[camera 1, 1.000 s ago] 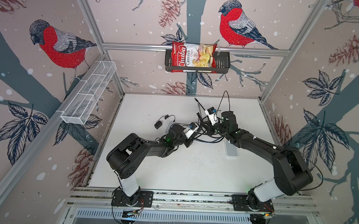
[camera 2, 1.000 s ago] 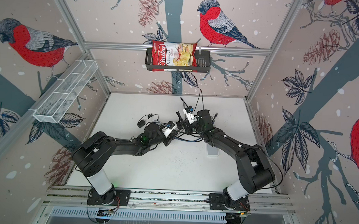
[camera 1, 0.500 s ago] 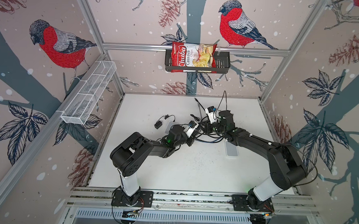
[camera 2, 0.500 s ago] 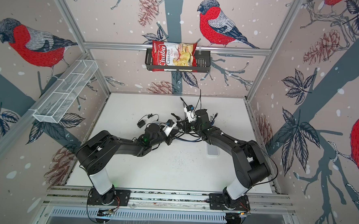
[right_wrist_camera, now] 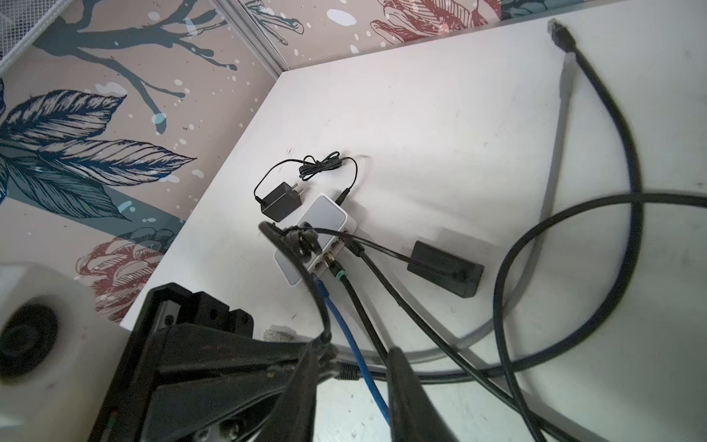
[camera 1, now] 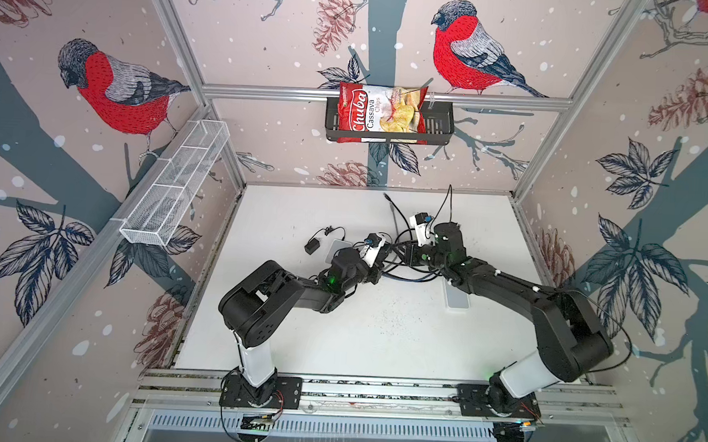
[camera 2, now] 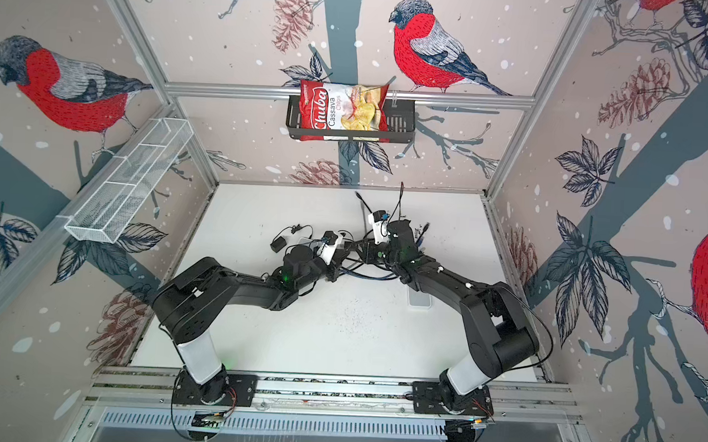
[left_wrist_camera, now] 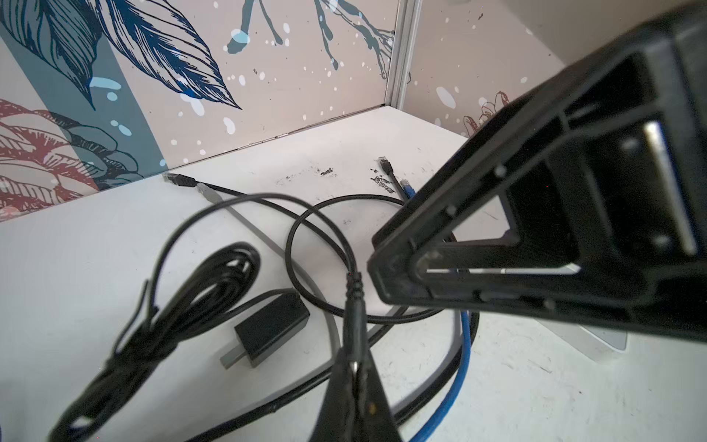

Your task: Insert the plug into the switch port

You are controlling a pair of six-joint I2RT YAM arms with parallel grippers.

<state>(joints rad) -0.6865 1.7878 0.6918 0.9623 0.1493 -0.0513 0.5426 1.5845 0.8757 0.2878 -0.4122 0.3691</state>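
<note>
One slim black ribbed plug (left_wrist_camera: 354,329) sits pinched in the left jaws; right jaws stand apart.

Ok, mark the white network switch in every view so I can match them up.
In a top view: switch sits left of centre, partly under the left arm.
In a top view: same spot, beside the black adapter.
Left wrist: not in it.
Right wrist: beyond the fingers, blue cable plugged in.
Shared landmark: the loose black cable plug lying farthest back.
</note>
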